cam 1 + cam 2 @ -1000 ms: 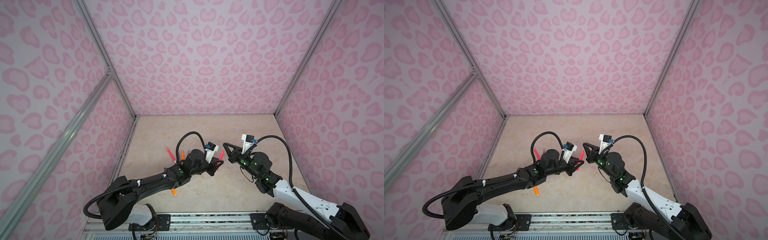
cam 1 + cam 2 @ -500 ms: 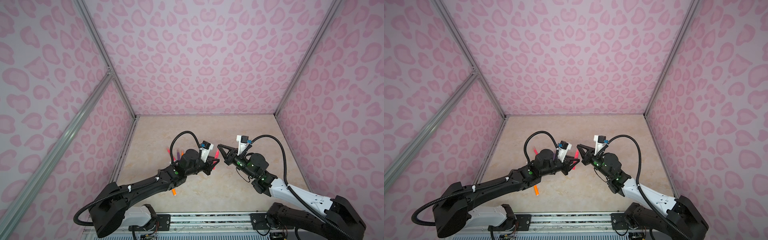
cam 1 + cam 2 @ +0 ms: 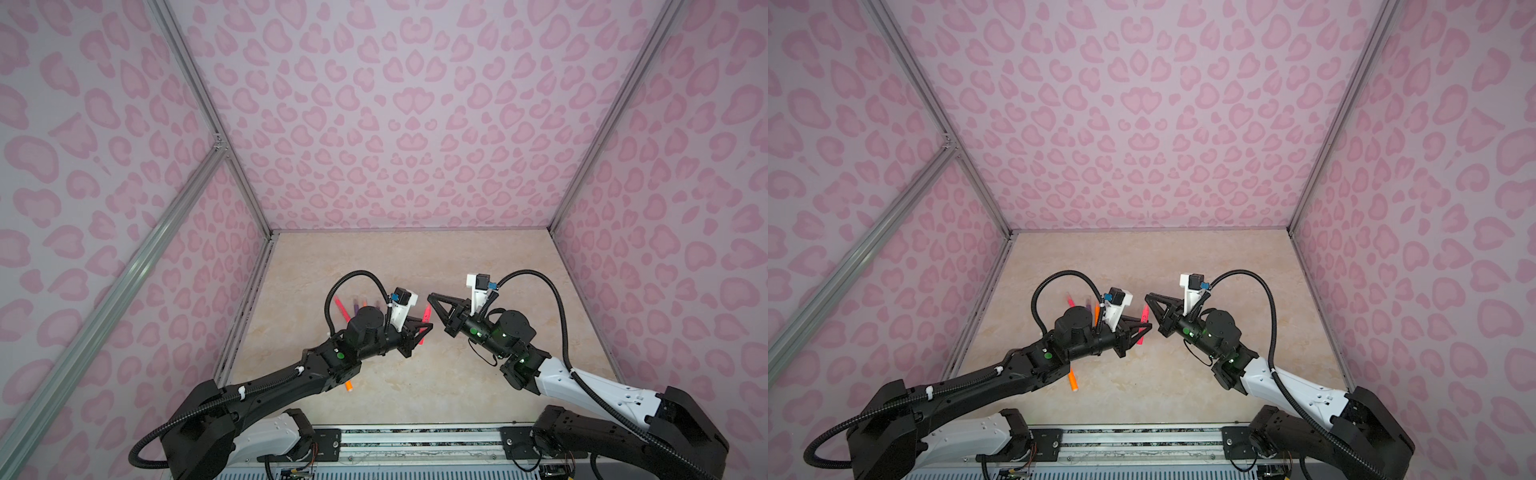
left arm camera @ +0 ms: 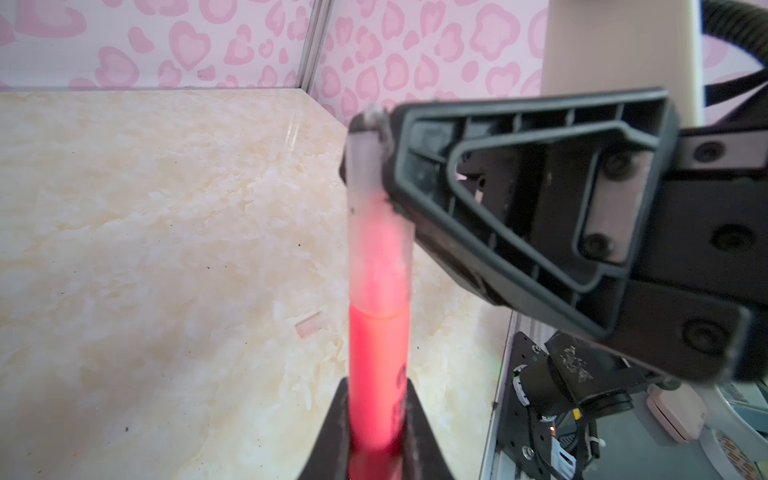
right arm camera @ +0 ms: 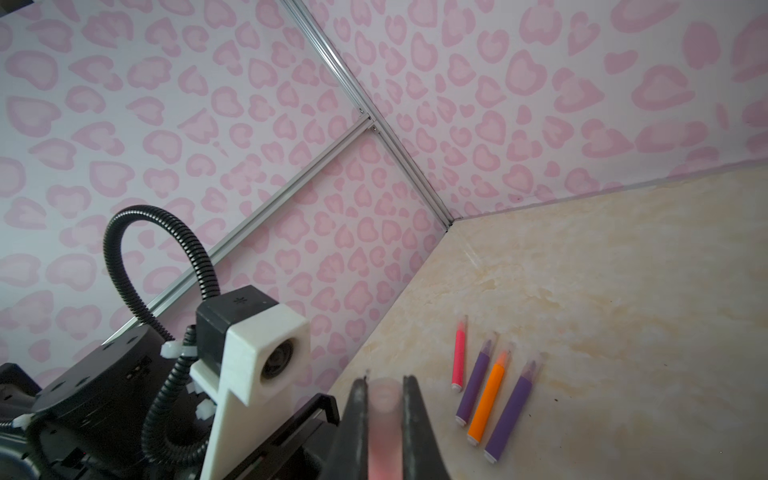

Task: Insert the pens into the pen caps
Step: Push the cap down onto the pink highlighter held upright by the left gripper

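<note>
- Your left gripper (image 3: 426, 328) is clenched on the held pink pen (image 3: 428, 310), gripping the barrel about midway. In both top views the pen is lifted off the table (image 3: 415, 266) and points toward twelve o'clock, leaning a little toward one.
- Your right gripper (image 3: 430, 296) is squeezed tight on the clear cap (image 4: 365, 166). It sits at twelve o'clock from your left gripper, right over the pen's upper end.
- From the left wrist view, the cap covers the pen's front end. Pink shows through the clear wall, and the cap's open rim reaches the coloured barrel. One of your right fingers (image 4: 519, 199) presses on the cap's far part.
- From the right wrist view, the cap is only a blurred pinkish shape between the two fingers (image 5: 355, 424).
- The row of four pens (image 5: 488, 395) lies flat on the table, side by side: pink, purple, orange, purple. Each appears to wear a clear cap. In a top view the row sits between nine and ten o'clock from your left gripper, partly behind the left arm.
- A lone orange pen (image 3: 349, 385) lies at eight o'clock from your left gripper, mostly hidden under the arm. You cannot tell whether it is capped.
- A loose cap (image 4: 309, 325) lies on the table, apart from the pens.
</note>
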